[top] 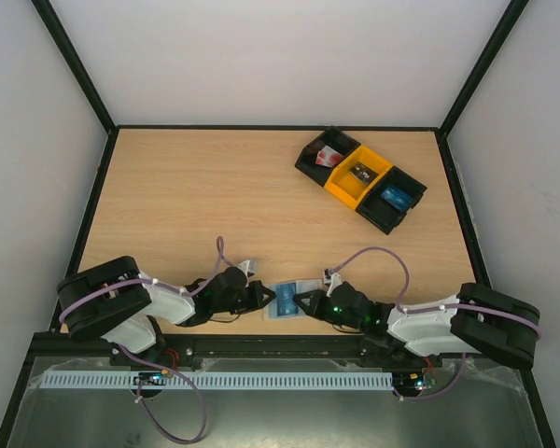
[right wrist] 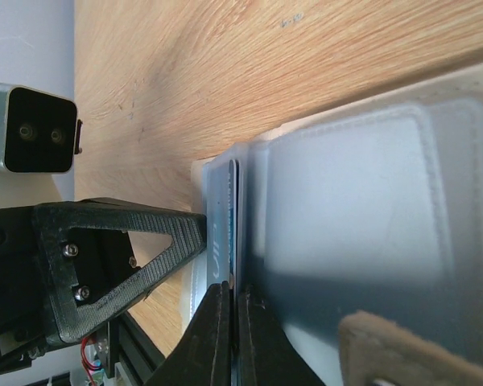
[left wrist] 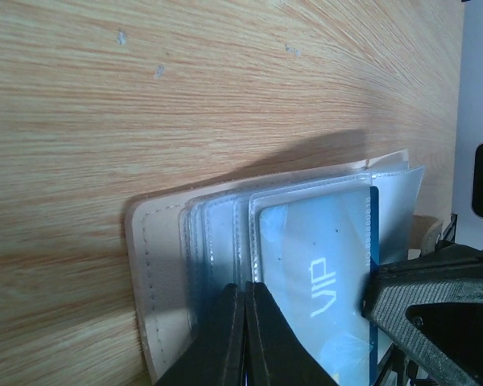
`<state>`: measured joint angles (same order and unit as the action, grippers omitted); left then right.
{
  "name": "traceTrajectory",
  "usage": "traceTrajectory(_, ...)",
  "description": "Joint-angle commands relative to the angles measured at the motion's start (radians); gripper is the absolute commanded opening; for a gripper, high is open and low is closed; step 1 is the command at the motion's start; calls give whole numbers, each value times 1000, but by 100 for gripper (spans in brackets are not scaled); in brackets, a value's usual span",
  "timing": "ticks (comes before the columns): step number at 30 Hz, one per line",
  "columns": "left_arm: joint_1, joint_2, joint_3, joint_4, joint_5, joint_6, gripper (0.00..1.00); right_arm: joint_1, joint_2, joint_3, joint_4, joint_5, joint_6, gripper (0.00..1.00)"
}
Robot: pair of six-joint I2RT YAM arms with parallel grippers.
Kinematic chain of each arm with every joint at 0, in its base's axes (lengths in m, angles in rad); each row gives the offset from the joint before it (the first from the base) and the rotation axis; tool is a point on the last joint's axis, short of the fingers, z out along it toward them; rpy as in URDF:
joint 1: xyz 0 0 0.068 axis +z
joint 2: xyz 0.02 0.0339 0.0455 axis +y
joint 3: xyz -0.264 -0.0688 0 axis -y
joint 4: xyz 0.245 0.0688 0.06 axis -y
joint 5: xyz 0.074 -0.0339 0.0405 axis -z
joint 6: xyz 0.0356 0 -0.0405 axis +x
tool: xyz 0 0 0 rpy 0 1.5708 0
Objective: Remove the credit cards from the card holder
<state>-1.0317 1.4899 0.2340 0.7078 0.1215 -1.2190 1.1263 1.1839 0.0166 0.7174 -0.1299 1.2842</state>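
The card holder (top: 282,302), a pale translucent sleeve, sits at the table's near edge between both grippers. In the left wrist view its stitched pockets (left wrist: 217,241) fan out, and a blue credit card (left wrist: 322,281) marked VIP shows in the front pocket. My left gripper (left wrist: 247,286) is shut, its tips pinching a pocket edge of the holder. My right gripper (right wrist: 229,288) is shut on the thin edge of the blue credit card (right wrist: 223,217), beside the holder's cover (right wrist: 362,201). Seen from above, the left gripper (top: 261,297) and right gripper (top: 304,301) face each other.
A row of bins stands at the back right: a black bin (top: 310,161) with a red-and-white item, a yellow bin (top: 341,189) with a small dark item, and a black bin (top: 378,217) holding a blue card (top: 397,197). Black frame rails border the table.
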Motion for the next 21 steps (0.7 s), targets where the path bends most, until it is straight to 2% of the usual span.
traceTrajectory(1, 4, 26, -46, -198, -55, 26, 3, 4, -57, -96, -82, 73, 0, 2)
traceTrajectory(17, 4, 59, -48, -172, -53, 35, 3, 4, -154, -77, -278, 138, -10, 2)
traceTrajectory(19, 4, 66, -45, -169, -50, 35, 3, 5, -172, -58, -334, 154, -21, 4)
traceTrajectory(21, 4, 67, -46, -167, -51, 34, 3, 5, -194, -42, -387, 169, -29, 2)
